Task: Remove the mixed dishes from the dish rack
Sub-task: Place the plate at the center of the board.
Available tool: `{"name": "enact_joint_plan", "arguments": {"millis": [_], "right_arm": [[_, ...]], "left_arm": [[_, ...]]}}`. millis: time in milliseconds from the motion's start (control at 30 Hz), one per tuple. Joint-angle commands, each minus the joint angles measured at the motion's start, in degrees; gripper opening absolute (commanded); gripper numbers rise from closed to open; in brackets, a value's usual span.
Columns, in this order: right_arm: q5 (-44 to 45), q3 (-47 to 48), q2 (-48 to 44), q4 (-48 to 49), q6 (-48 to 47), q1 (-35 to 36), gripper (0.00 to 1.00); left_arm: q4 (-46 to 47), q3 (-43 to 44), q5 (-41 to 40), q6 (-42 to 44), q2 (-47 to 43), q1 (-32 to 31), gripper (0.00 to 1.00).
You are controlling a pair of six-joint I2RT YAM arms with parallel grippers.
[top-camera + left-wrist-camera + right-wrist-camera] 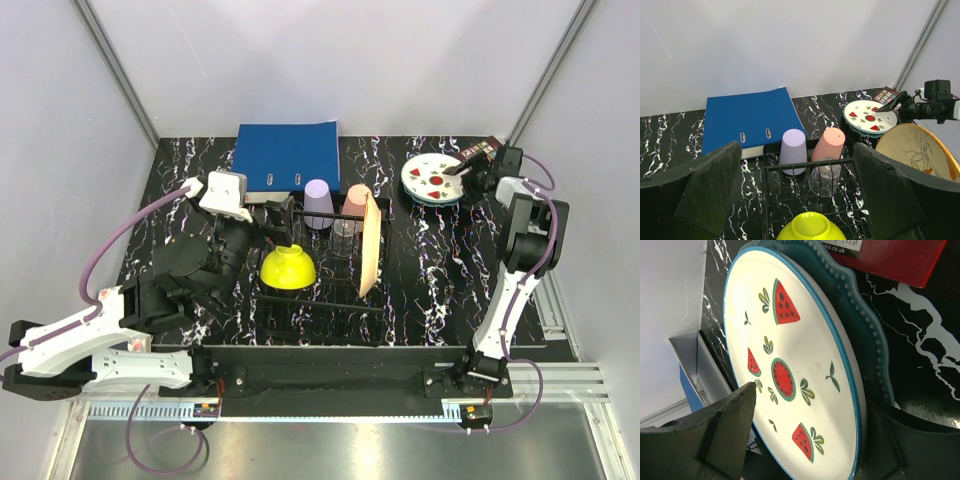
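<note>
The watermelon plate lies at the far right on the teal plate, out of the dish rack. The right gripper straddles its rim with jaws apart, holding nothing. Pulling back low could snag that rim and slide both plates. The left gripper hangs wide open and empty over the rack's 5 remaining dishes. A careless descent could topple the lilac cup or the clear glass.

plain white walls with slanted metal struts surround a black, white-veined tabletop under even light.
</note>
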Motion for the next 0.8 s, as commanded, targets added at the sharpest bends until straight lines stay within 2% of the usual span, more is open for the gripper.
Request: {"name": "enact_joint_plan", "arguments": {"millis": [0, 233, 533, 600, 733, 767], "right_arm": [[3.53, 4.20, -2.24, -6.67, -2.92, -0.44, 0.81], [9.50, 6.83, -3.82, -16.59, -5.38, -0.44, 0.84], [10.91, 10.44, -2.33, -23.46, -7.14, -0.44, 0.83], [10.65, 11.40, -1.98, -23.91, -7.23, -0.35, 0.78], [10.21, 12.81, -1.45, -25.05, -6.62, -0.35, 0.55], [10.21, 12.90, -1.36, -25.14, -6.62, -0.35, 0.53]], "left_arm": [[0.86, 0.58, 0.75, 0.41, 0.01, -0.14, 0.99], [-1.16, 1.37, 1.20, -0.29, 0.36, -0.06, 0.99], [-2.57, 0.84, 2.25, -0.38, 0.18, -0.14, 0.99], [-2.57, 0.66, 2.43, -0.47, 0.09, -0.06, 0.99], [-2.66, 0.58, 2.69, -1.96, 0.18, -0.06, 0.99], [-2.66, 0.58, 2.78, -1.96, 0.18, -0.06, 0.99]]}}
